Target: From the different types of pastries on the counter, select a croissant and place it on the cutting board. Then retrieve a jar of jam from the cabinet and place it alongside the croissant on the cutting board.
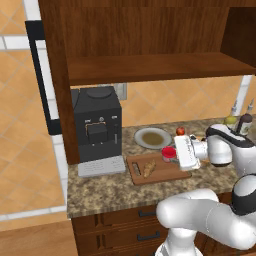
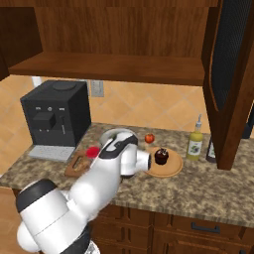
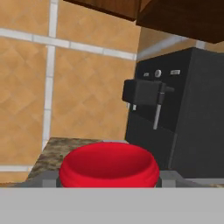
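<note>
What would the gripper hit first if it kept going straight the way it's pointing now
Probably the coffee machine. The gripper, shut on the jam jar, points sideways over the cutting board toward it, with nothing visible between, though depth is unclear.

The golden-tan croissant (image 1: 149, 168) lies on the reddish-brown cutting board (image 1: 160, 175); the red jam jar (image 1: 169, 153) hangs above the board's far edge.

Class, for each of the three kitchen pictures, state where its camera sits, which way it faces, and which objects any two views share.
Left base view: behind-left, facing the counter; white arm lower right.
Right base view: behind-right, same counter; arm lower left.
Hand view: on the tool, facing the coffee machine, jam jar close.
Shared: coffee machine, jar, cutting board.
</note>
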You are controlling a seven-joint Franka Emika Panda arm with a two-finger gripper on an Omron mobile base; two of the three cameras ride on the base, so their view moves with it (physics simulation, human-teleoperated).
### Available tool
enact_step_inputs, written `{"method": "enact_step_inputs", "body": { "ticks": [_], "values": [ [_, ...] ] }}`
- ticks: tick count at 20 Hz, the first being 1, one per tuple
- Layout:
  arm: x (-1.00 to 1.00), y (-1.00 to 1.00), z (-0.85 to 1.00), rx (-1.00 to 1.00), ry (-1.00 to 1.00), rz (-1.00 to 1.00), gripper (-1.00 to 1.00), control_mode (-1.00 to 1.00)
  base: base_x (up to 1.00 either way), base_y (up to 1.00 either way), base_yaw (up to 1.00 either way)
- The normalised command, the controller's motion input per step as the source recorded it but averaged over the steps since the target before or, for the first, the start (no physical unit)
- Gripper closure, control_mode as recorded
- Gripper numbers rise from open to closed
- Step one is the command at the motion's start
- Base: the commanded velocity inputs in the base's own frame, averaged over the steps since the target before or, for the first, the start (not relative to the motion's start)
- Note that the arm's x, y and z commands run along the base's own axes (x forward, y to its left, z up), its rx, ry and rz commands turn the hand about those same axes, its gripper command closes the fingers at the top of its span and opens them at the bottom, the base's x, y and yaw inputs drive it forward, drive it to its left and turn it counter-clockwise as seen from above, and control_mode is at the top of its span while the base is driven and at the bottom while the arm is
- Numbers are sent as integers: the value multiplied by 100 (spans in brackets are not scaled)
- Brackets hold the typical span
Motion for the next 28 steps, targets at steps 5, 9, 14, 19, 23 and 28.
{"method": "enact_step_inputs", "body": {
  "ticks": [5,9,14,19,23,28],
  "values": [
    [25,0,-37,0,0,5,100,-100,0,0,0],
    [19,-4,-32,0,0,6,100,-100,0,0,0],
    [14,-19,-26,0,0,5,100,-100,0,0,0],
    [20,-14,-26,0,0,1,100,-100,0,0,0],
    [26,-3,-22,0,1,0,100,-100,0,0,0],
    [27,-6,-28,0,0,0,100,-100,0,0,0]
  ]
}}
